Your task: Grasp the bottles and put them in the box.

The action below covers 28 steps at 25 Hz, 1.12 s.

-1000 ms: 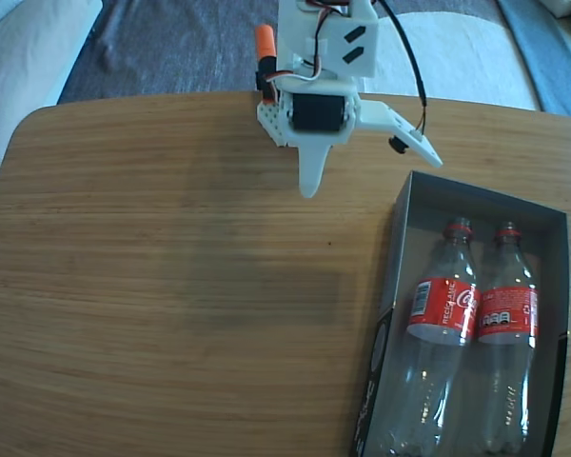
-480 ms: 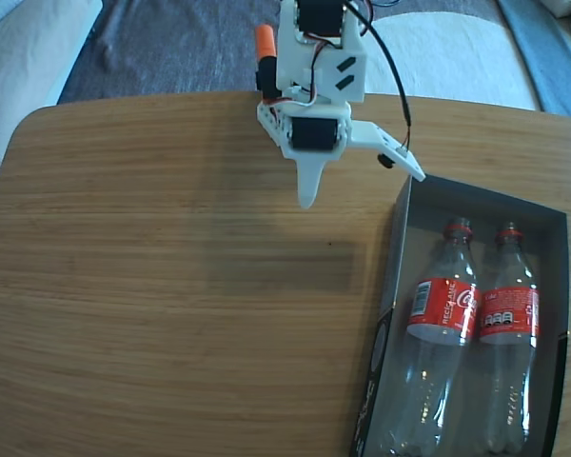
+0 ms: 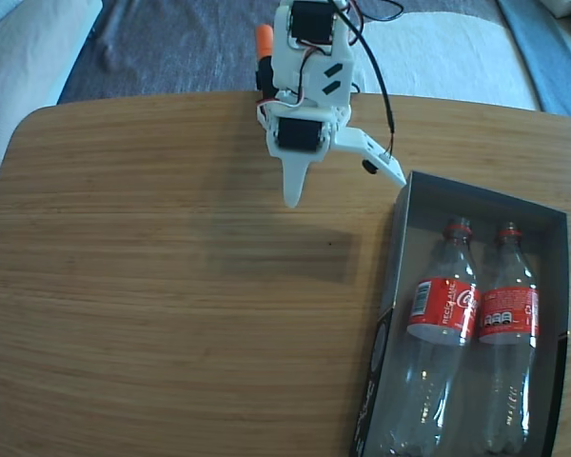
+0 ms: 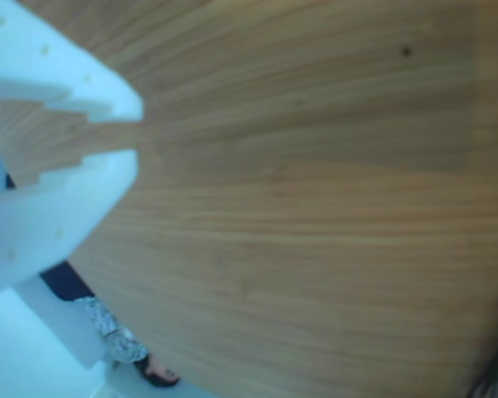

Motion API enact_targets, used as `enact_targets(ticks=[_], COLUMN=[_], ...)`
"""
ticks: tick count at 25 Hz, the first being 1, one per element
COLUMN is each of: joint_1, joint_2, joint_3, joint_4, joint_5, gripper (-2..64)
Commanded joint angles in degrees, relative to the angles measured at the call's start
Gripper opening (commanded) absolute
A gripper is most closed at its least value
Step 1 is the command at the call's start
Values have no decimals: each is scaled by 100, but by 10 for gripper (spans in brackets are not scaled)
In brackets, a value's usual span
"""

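Lying side by side inside the box (image 3: 404, 249), the two bottles (image 3: 440, 328) (image 3: 506, 333) point their red neck rings toward the box's far wall, labels about mid-length, bodies touching or nearly so; by that layout, task apparently complete, nothing left on the wood to fetch. Hanging above the table (image 3: 152, 286) beyond the box's far left corner, the gripper (image 3: 347, 181) carries nothing, jaws closed in the fixed view: the white fingers pointing down toward the wood, the camera mount splayed out toward the box corner. Worth watching: that camera mount sits just beside the box's rim, so a swing toward the box could clip the corner and shove or skew the light cardboard, jostling the bottles within. Another risk: a low sweep dragging the down-pointing fingers across the wood. Hard to judge from above how high the fingertips hang. Cut off at the frame's lower edge: the bottle bases and the box's near wall. In the wrist view, only blurred white gripper parts (image 4: 137, 137) at the left with a narrow gap, mostly bare wood grain elsewhere, a bit of the box at the lower right corner, no bottles.
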Motion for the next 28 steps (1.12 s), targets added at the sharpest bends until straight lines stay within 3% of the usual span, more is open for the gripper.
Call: enact_targets(ticks=[1, 10, 28], joint_1=[-26, -35, -18], joint_2=[255, 1318, 1327], joint_3=[62, 571, 571], joint_4=[9, 18, 26], joint_5=[-9, -9, -9], gripper=[-4, -4, -4])
